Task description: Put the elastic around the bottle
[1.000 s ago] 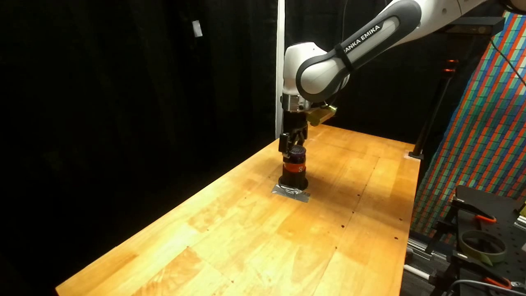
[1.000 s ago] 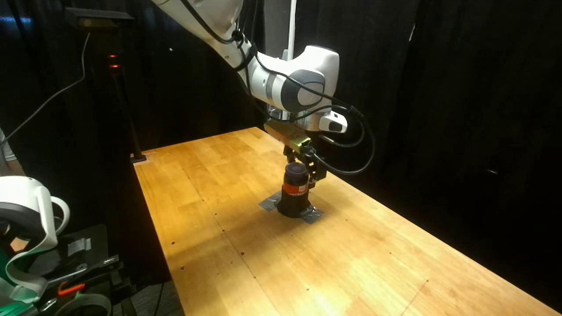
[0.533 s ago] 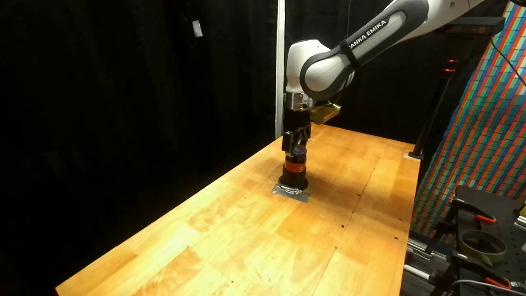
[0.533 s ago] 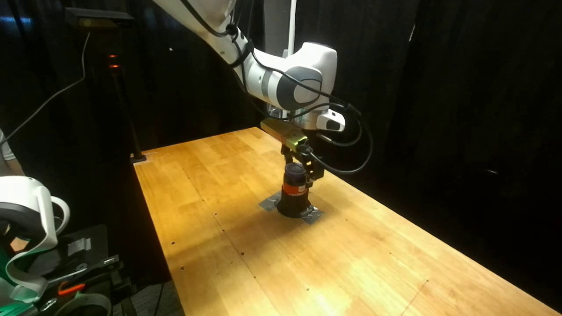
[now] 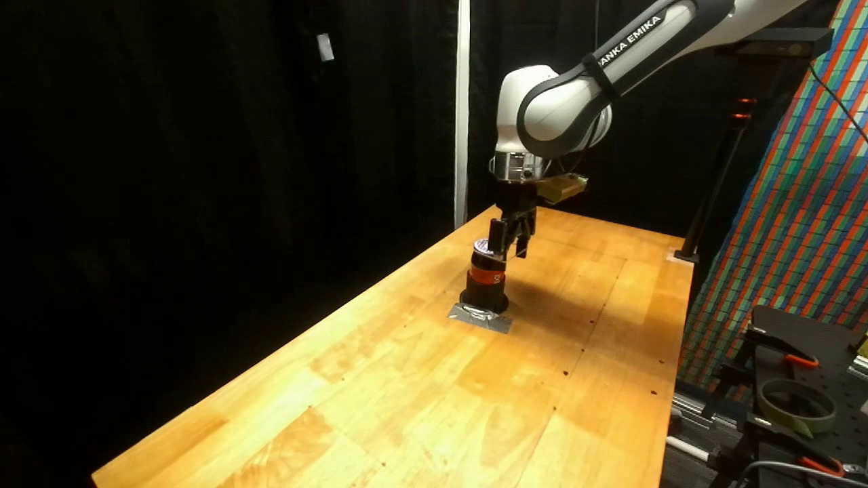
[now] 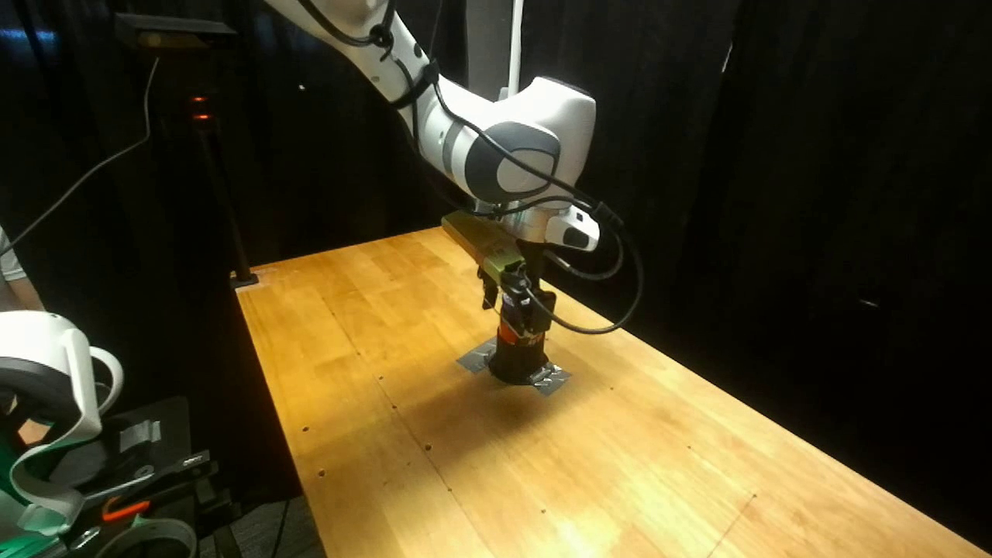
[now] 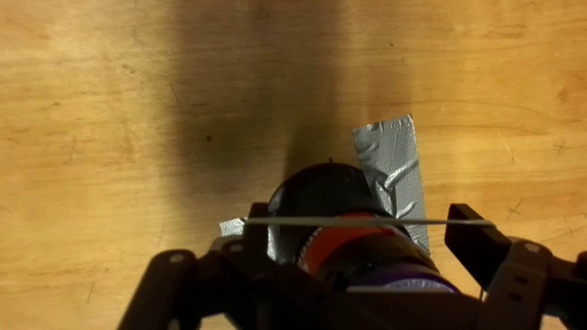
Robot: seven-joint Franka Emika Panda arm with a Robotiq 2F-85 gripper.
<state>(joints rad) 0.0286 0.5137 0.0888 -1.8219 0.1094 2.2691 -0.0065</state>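
pincer [image 5: 510,244] is spread wide, with the elastic [image 7: 369,222] stretched taut between its fingers [image 7: 474,245]. the bottle [image 5: 487,272] is standing upright on the desk [image 5: 380,379], cap [image 7: 403,270] right by the pincer's tips and the rest lower down, tape [image 5: 479,318] at the foot. in the wrist view one strand crosses in front of the orange label [image 7: 330,247], but can't tell if the elastic actually loops the cap.
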